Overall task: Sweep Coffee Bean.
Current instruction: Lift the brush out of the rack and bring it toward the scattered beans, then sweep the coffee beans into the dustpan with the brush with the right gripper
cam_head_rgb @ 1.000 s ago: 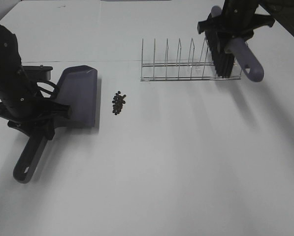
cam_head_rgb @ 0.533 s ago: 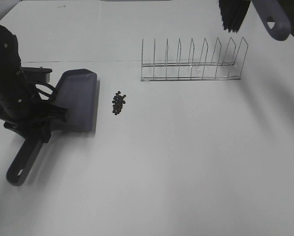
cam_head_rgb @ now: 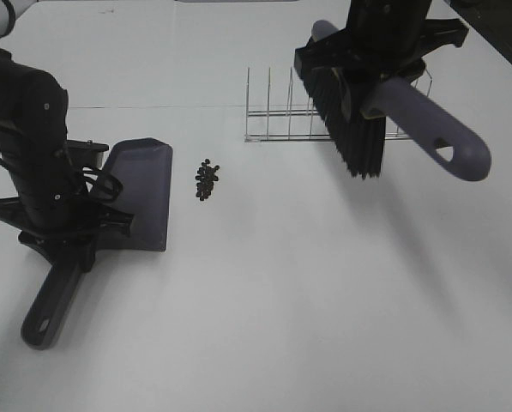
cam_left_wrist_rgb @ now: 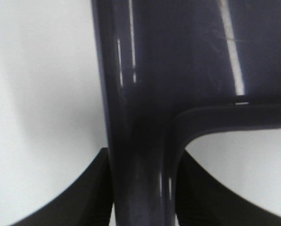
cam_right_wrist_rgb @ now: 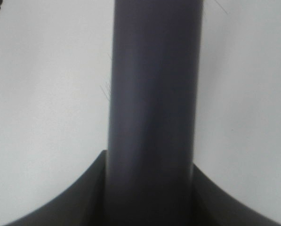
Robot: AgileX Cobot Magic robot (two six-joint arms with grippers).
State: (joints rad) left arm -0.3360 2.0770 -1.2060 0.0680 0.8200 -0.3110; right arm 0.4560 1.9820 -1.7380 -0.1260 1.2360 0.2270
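A small heap of tiny dark coffee beans (cam_head_rgb: 207, 180) lies on the white table, just right of the grey-purple dustpan (cam_head_rgb: 141, 193). My left gripper (cam_head_rgb: 67, 236) is shut on the dustpan's handle (cam_left_wrist_rgb: 135, 141), with the pan resting flat on the table. My right gripper (cam_head_rgb: 384, 64) is shut on the grey-purple brush handle (cam_head_rgb: 431, 129), also seen in the right wrist view (cam_right_wrist_rgb: 152, 108). It holds the brush in the air over the wire rack, black bristles (cam_head_rgb: 350, 120) pointing down, well right of the beans.
A wire dish rack (cam_head_rgb: 324, 116) stands at the back right of the table, partly behind the brush. The table's dark edge shows at the far right corner.
My right gripper has carried the brush out of the rack, up, then forward and left toward the middle. My left gripper has shifted the dustpan slightly.
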